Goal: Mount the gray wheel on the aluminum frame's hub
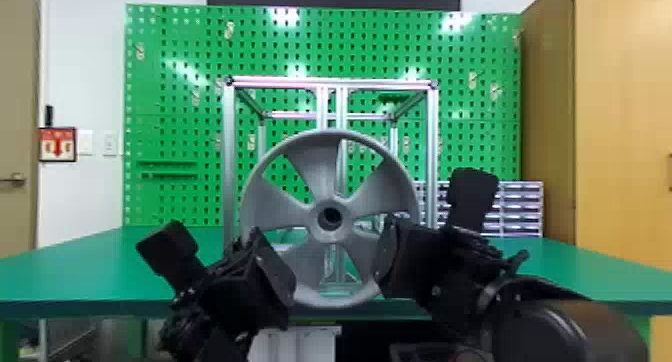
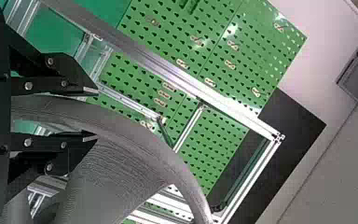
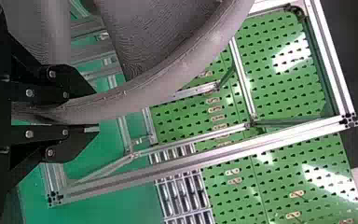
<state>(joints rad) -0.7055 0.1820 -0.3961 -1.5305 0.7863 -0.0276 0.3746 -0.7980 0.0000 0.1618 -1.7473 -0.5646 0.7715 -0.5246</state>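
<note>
The gray wheel (image 1: 327,216) is held upright in front of the aluminum frame (image 1: 229,161), its open face and dark center bore toward the head camera. At its lower left rim is my left gripper (image 1: 280,273); my right gripper (image 1: 392,256) is at the lower right rim. In the left wrist view, the left gripper (image 2: 95,114) is closed on the wheel rim (image 2: 135,135). The right wrist view has the right gripper (image 3: 95,109) clamped likewise on the rim (image 3: 168,81). The wheel hides the frame's hub, and whether they touch I cannot tell.
The frame stands on a green table (image 1: 90,266), its posts rising on both sides of the wheel. Behind are a green pegboard (image 1: 175,111) and, at the right, small-parts drawers (image 1: 520,206). A wooden cabinet (image 1: 620,111) is at the far right.
</note>
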